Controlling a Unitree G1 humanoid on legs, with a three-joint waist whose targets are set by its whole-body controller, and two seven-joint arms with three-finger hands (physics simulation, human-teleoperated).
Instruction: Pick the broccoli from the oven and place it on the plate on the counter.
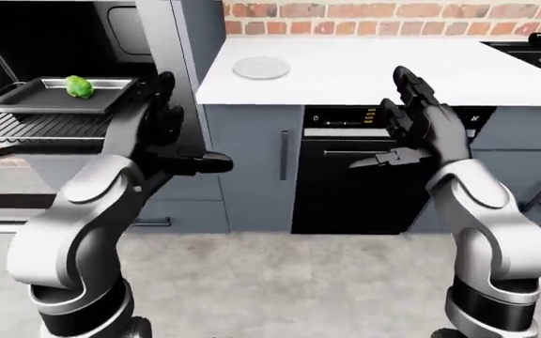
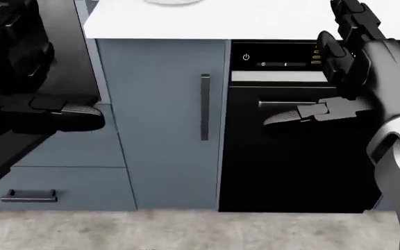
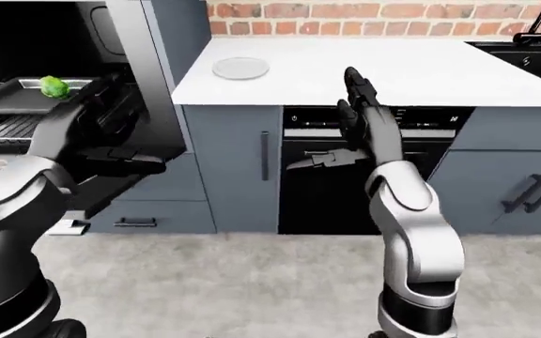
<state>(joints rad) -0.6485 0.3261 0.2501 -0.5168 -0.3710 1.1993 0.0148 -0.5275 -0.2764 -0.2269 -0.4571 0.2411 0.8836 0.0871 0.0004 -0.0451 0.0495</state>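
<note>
— Grey speckled floor (image 1: 280, 282) lay nearest us, matte and stone-like. Above it, what were our hands doing?

— We had both raised and empty. Our left hand (image 1: 162, 130) had its fingers spread, thumb jutting to the view's right, just beside the edge of the open oven (image 1: 54, 70). Our right hand (image 1: 412, 127) was spread too, held up before the black glossy dishwasher (image 1: 355, 183) under the worktop (image 1: 374, 67).

— So nothing was gripped?

— Nothing. We judged we were at the reach step: the pick had not yet begun.

— And the broccoli?

— We saw the broccoli (image 1: 80, 86), a small knobbly green lump, sitting on a dark shallow tray (image 1: 26, 102) that rested on the wire rack (image 1: 35, 127) inside the oven, up and to the left of our left hand, apart from it.

— What did the next move call for?

— We thought the left hand had to go up over the tray's rim and close round the floret without pushing the tray.

— And farthest off?

— We saw the plate (image 1: 261, 68), round, flat and pale, on the smooth white worktop, with red brick wall (image 1: 364, 8) behind it.
</note>
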